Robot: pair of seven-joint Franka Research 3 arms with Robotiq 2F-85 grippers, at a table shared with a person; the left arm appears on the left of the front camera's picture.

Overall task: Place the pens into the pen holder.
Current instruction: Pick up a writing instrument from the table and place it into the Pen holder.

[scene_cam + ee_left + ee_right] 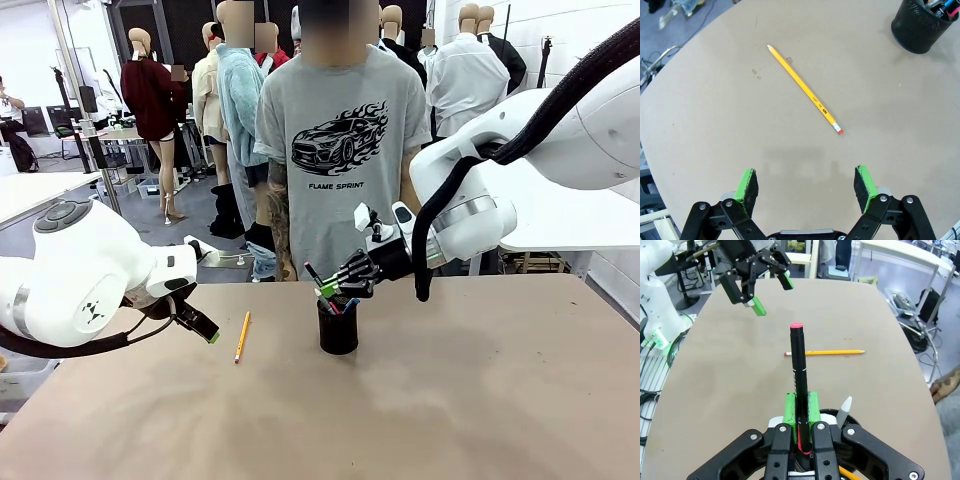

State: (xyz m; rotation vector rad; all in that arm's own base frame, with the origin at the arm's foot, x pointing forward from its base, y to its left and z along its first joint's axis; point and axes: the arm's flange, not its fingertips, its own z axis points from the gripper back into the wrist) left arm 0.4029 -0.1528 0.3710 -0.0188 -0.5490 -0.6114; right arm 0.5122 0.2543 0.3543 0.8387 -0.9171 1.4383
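The black mesh pen holder [338, 327] stands mid-table with pens in it. Over it my right gripper [331, 289] is shut on a black marker [799, 374] with a pink end, the marker tilted above the cup; a white-tipped pen [844, 409] pokes up from the holder beside my fingers. A yellow pencil [242, 337] lies flat on the table left of the holder, also the yellow pencil [805, 90] in the left wrist view and the pencil [825, 353] beyond the marker. My left gripper [203, 326] hangs open above the table, left of the pencil, the left gripper [807, 184] empty. The holder [920, 27] shows top right.
A person in a grey car-print T-shirt [340, 150] stands at the table's far edge behind the holder. The brown table [450, 420] has wide free room in front and to the right. My left arm's gripper [755, 275] shows far off in the right wrist view.
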